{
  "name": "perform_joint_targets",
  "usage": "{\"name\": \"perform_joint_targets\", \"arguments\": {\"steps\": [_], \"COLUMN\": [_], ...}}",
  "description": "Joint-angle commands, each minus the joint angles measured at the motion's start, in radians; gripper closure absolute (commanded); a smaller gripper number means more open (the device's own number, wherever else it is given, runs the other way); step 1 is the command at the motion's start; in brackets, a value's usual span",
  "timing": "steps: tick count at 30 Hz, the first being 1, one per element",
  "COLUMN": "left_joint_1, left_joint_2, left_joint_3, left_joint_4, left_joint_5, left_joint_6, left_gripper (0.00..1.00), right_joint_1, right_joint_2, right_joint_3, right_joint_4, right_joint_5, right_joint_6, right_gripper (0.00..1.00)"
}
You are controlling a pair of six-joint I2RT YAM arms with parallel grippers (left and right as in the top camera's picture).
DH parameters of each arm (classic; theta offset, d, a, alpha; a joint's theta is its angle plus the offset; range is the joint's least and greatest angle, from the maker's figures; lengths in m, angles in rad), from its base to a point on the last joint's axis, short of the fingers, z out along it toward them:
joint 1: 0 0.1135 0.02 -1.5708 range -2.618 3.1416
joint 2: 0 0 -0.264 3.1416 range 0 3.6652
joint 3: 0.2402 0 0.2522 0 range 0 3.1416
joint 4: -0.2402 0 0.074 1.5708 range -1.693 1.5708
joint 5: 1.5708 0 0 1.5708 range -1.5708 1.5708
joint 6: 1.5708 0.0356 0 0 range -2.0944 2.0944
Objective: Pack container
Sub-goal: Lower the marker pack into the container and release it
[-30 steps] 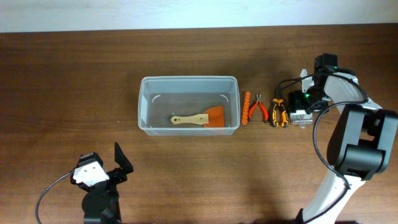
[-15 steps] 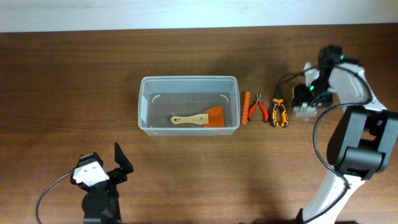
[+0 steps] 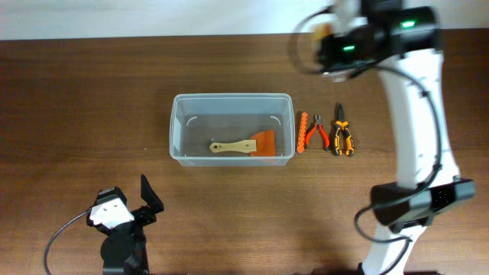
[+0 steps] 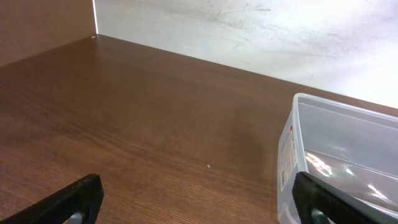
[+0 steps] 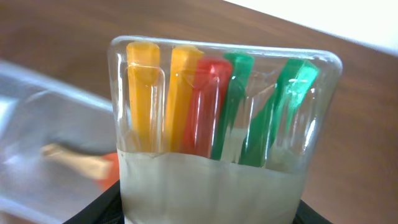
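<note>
container (image 4: 287,169) cut off, scraper (image 5: 74,162) blurred

**Right wrist view: blister pack fills the frame**

A clear blister pack (image 5: 224,124) stands upright, close to the lens. It sits between the dark fingers (image 5: 102,210) of the right gripper (image 5: 208,213), which show only at the bottom corners. The pack holds coloured handles (image 5: 202,106) side by side: two yellow-orange, one red, two green. Its lower part is white. Behind it, blurred, are the brown table (image 5: 56,31) and, at left, the container (image 5: 37,93). A wooden-handled scraper (image 5: 71,158) with an orange blade lies inside the container.
</note>
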Motion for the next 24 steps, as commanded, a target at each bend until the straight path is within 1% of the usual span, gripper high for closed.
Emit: {"name": "perform_joint_targets", "arguments": {"steps": [1, 3, 6, 7, 10, 14, 18, 20, 24], "left_joint_1": [-0.003, -0.003, -0.003, -0.003, -0.003, -0.003, -0.003, -0.003, -0.003], "left_joint_2": [-0.005, -0.005, -0.005, -0.005, -0.005, -0.005, -0.005, -0.005, -0.005], "left_joint_3": [-0.004, -0.004, -0.004, -0.004, -0.004, -0.004, -0.004, -0.004, -0.004], "left_joint_4": [-0.001, -0.001, -0.001, -0.001, -0.001, -0.001, -0.001, -0.001, -0.001], "left_joint_5": [-0.004, -0.003, -0.004, -0.004, -0.004, -0.004, -0.004, -0.004, -0.004], "left_joint_6": [0.009, 0.009, 0.009, 0.009, 0.009, 0.009, 0.009, 0.009, 0.009], "left_gripper": [0.01, 0.01, 0.01, 0.01, 0.01, 0.01, 0.01, 0.01, 0.01], "right_joint_1": [0.172, 0.245, 0.337, 0.378, 0.431, 0.467, 0.486, 0.489, 0.490], "right_joint_2": [0.000, 0.018, 0.056, 0.078, 0.115, 0.156, 0.187, 0.195, 0.204], "right_joint_3": [0.000, -0.021, -0.080, -0.129, -0.229, -0.371, -0.466, -0.488, -0.493], "right_joint_4": [0.003, 0.004, 0.015, 0.029, 0.074, 0.214, 0.382, 0.460, 0.581], "right_joint_5": [-0.021, -0.021, -0.021, -0.021, -0.021, -0.021, -0.022, -0.039, -0.087], "right_joint_6": [-0.114, -0.176, -0.272, -0.333, -0.435, -0.550, -0.630, -0.650, -0.653], "right_gripper": [0.56, 0.60, 0.70, 0.70, 0.70, 0.70, 0.69, 0.54, 0.53]}}
